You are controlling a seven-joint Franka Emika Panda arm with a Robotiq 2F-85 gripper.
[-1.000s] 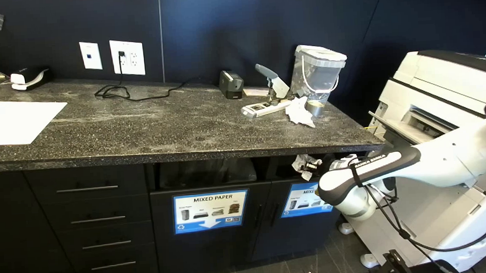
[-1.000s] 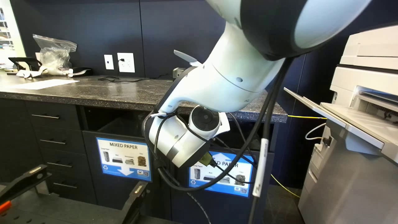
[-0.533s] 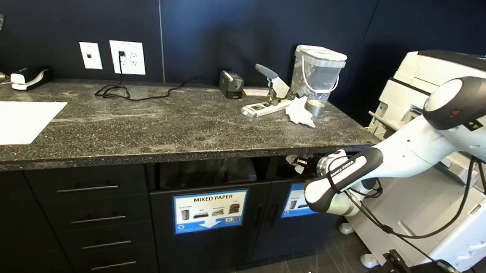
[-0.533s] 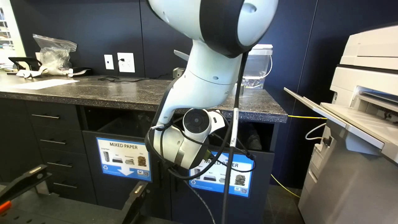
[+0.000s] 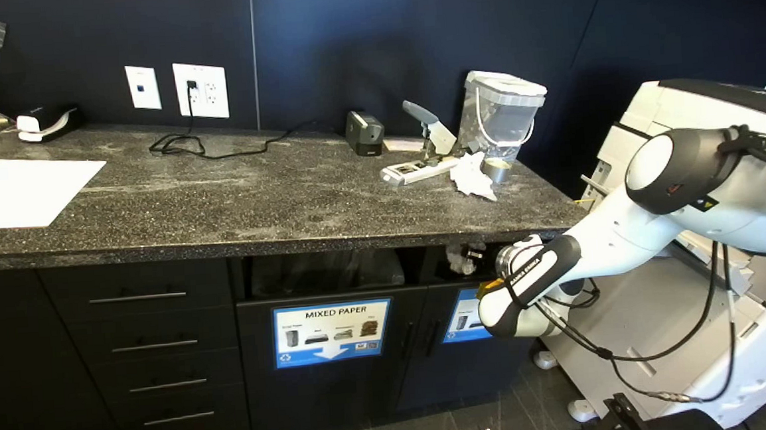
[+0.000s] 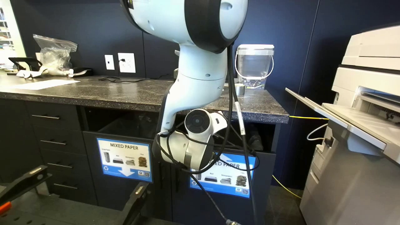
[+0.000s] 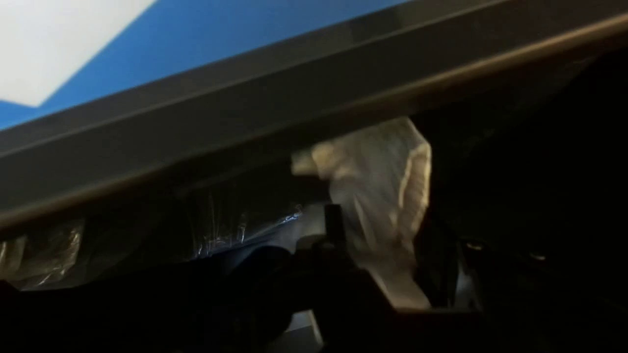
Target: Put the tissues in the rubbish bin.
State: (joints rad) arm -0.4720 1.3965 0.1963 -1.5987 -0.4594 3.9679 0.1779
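Observation:
One crumpled white tissue (image 7: 378, 181) hangs in the dark slot of the rubbish bin (image 7: 235, 110), just inside the top edge of its blue-labelled front panel. In the wrist view my gripper (image 7: 387, 235) has its jaws apart, with the blurred tissue in the gap. It still seems to lie against the left finger (image 7: 334, 223). An exterior view shows this tissue (image 5: 456, 258) under the counter, in front of the dark gripper (image 5: 472, 257). A second tissue (image 5: 472, 177) rests on the counter near its right end. The arm hides the gripper from the remaining exterior view.
The counter (image 5: 276, 205) overhangs the slot. On it stand a stapler (image 5: 423, 169), a tape roll (image 5: 497, 170), a clear bucket (image 5: 500, 115) and a white sheet (image 5: 26, 192). A similar labelled panel (image 5: 334, 333) is to the left. A printer (image 6: 353, 156) stands to the right.
The arm has swung left in the exterior views, its elbow lower in an exterior view. The tissue at the gripper has moved left and deeper into the slot's shade. The counter tissue has not moved.

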